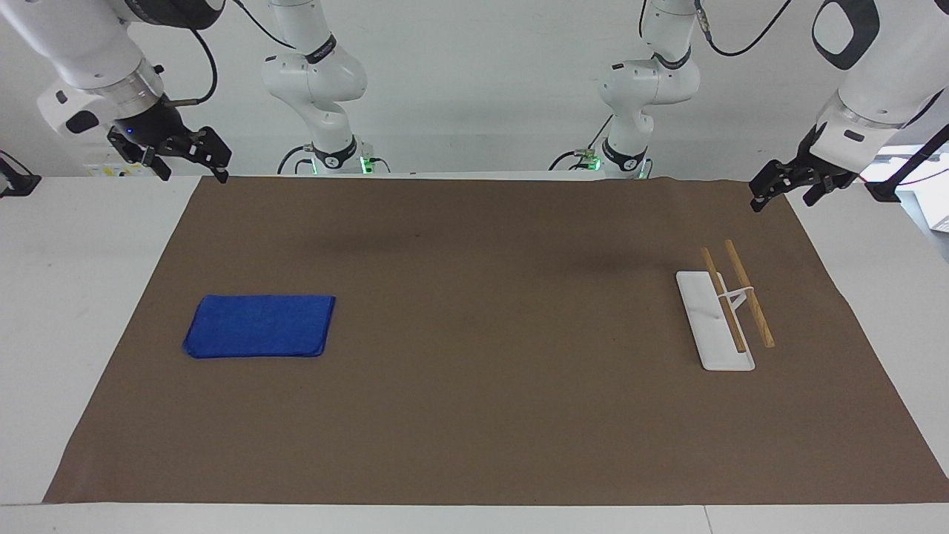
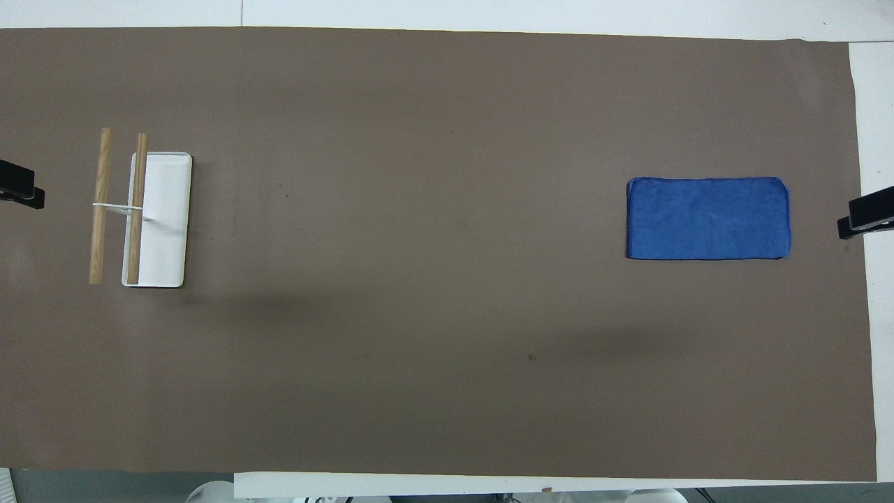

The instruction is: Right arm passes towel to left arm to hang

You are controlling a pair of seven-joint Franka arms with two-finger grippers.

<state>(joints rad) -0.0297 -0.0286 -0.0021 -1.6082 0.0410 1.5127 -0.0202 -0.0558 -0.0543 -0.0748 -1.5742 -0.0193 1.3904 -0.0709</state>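
The blue towel [image 1: 259,326] lies flat and folded on the brown mat, toward the right arm's end of the table; it also shows in the overhead view [image 2: 709,218]. My right gripper [image 1: 190,172], with its blue light, hangs open and empty in the air over the mat's edge at that end; only its tip shows in the overhead view [image 2: 866,216]. My left gripper [image 1: 784,200] hangs open and empty over the mat's edge at the left arm's end, with its tip at the overhead view's edge [image 2: 21,190]. Both arms wait.
A rack with a white base [image 1: 704,326] and two wooden bars [image 1: 750,295] stands toward the left arm's end, also in the overhead view [image 2: 167,216]. The brown mat [image 1: 482,371] covers most of the white table.
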